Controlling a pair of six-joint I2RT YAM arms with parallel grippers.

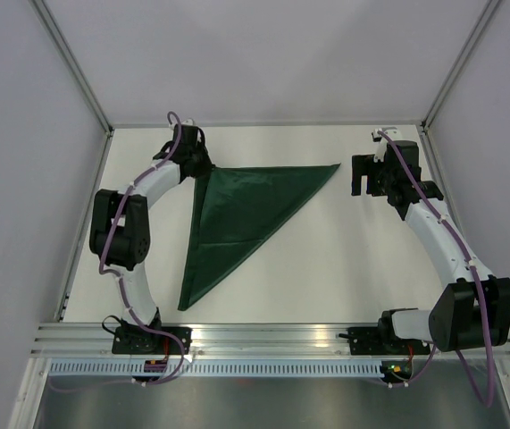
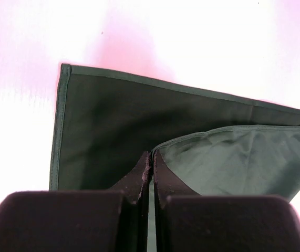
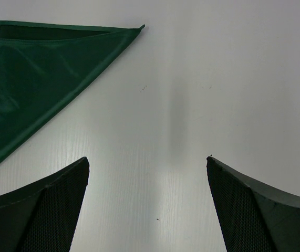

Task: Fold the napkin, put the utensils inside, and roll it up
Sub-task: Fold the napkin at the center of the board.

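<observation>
Green fabric triangle-folded napkin (image 1: 237, 214): left hand (image 2: 151, 156) pinches its upper hem; right hand (image 3: 147, 160), spread wide, hangs over white desk (image 3: 228, 79) beside the tip.

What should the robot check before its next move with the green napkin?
1. Napkin folded into a triangle: ok.
2. Left gripper shut on the napkin's top layer: ok.
3. Top layer's corner meets the bottom corner: not ok, it sits short.
4. Right gripper open, over bare table beside the napkin's tip: ok.
5. Utensils ready nearby: not ok, none in view.
</observation>
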